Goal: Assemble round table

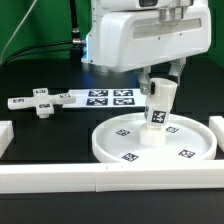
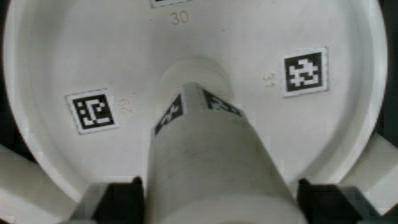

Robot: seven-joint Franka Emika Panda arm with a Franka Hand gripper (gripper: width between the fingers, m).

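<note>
White tagged post (image 2: 210, 150) in gripper (image 2: 217, 197), over disc (image 2: 98, 45) marked 30.

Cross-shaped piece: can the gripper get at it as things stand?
Probably not: the gripper is shut on the post, held at the round disc. The cross-shaped piece lies uncovered at the exterior view's left, beside the marker board, so once the post is released the way looks free.

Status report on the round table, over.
Gripper jaws shut on post. Post held over disc centre, seating unclear. Cross piece lies aside, nothing blocking.
</note>
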